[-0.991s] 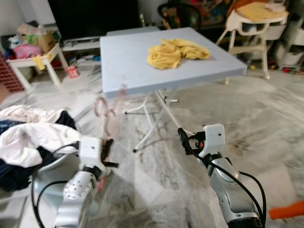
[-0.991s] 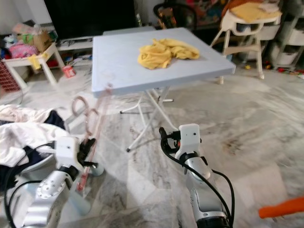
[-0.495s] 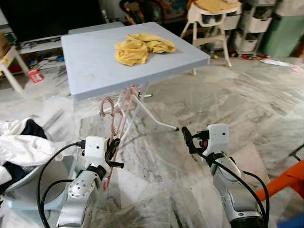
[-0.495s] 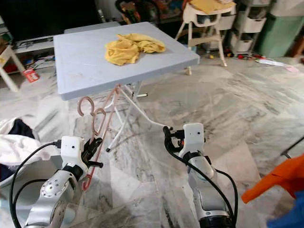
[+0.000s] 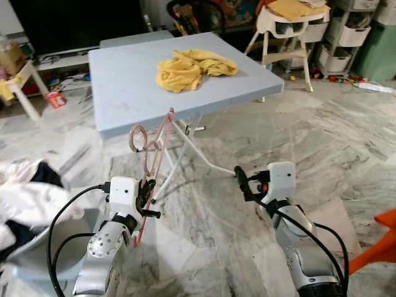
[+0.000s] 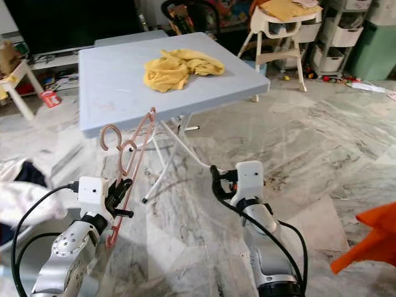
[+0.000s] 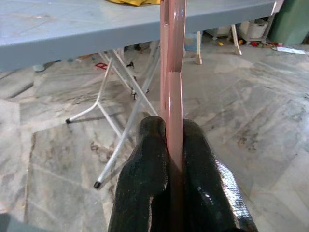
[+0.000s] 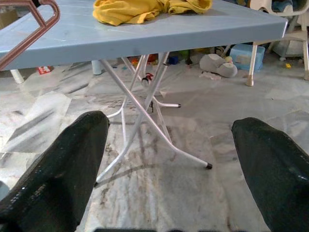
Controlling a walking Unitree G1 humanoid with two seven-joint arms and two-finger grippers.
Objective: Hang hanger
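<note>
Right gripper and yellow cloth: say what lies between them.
In the left eye view, between the open right gripper and the yellow cloth lie marble floor, the table's white legs and blue tabletop.

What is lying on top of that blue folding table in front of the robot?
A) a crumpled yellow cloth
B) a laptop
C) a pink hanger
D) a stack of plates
A: a crumpled yellow cloth lies on the blue table, while the pink hanger is pinched in the left tool below the table's edge.

Head stereo pair looks down across both arms toward the folding table (image 5: pixel 185 80). Wrist cameras face it low, from just above tabletop level.
</note>
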